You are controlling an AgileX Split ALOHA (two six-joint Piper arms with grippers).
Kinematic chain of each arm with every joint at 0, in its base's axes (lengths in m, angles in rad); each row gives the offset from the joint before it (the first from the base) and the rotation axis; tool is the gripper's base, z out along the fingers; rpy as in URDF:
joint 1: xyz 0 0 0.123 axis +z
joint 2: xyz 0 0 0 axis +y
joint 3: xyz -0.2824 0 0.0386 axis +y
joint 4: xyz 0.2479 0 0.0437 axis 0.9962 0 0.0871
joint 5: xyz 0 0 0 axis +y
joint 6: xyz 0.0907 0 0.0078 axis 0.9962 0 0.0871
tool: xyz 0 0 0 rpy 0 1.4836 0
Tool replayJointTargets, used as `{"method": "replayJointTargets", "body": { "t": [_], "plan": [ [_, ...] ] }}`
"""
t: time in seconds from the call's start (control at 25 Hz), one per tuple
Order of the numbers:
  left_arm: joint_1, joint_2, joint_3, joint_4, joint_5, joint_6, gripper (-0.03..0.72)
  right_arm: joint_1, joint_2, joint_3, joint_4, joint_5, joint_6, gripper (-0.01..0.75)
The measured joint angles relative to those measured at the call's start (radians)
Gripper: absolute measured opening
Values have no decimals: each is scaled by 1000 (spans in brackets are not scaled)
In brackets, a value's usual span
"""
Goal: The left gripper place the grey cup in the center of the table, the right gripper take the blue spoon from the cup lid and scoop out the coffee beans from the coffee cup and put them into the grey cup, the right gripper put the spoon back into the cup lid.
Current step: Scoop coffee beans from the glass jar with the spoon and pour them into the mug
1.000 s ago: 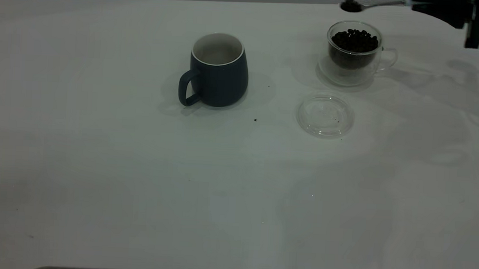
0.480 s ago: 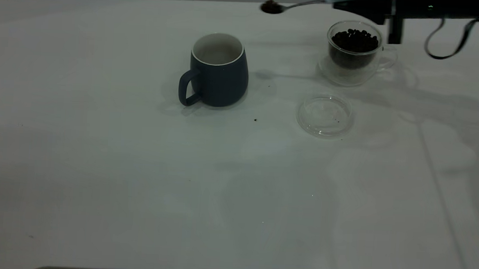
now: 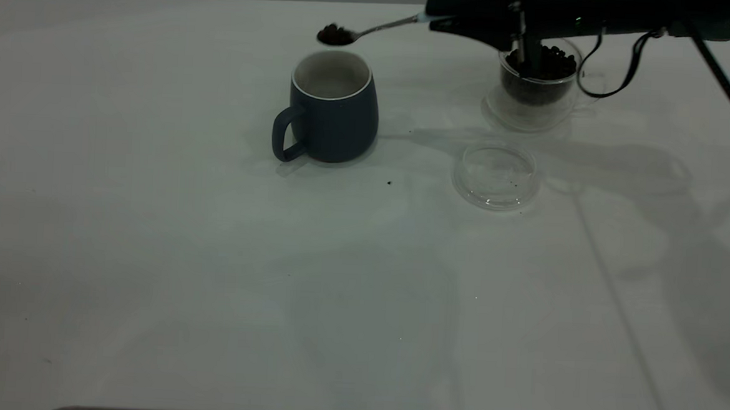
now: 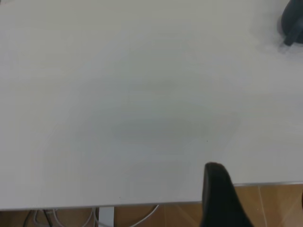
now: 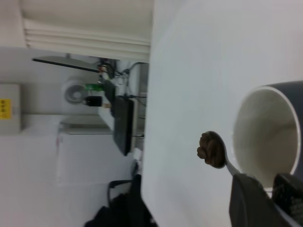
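Beans fill my blue spoon (image 3: 338, 35), clenched in the right gripper (image 3: 434, 16) just above the grey cup's (image 3: 331, 106) rim; left gripper (image 4: 218, 189) parked, grip unreadable.

Cup (image 3: 332, 106) left of coffee cup (image 3: 537, 83), lid (image 3: 496, 176) in front.

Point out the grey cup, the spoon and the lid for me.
grey cup (image 3: 335, 125): exterior view, on its outer wall.
spoon (image 3: 335, 35): exterior view, on the bowl loaded with beans.
lid (image 3: 496, 176): exterior view, on its flat middle.
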Motion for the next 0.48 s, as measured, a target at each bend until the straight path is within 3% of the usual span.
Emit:
{"method": "replayJointTargets", "body": {
  "t": [0.28, 0.48],
  "plan": [
    [0, 0, 0, 0, 0, 0, 475, 24, 0, 0, 41, -112, -109, 98],
    [0, 0, 0, 0, 0, 0, 475, 24, 0, 0, 56, -136, -280, 98]
  ]
}}
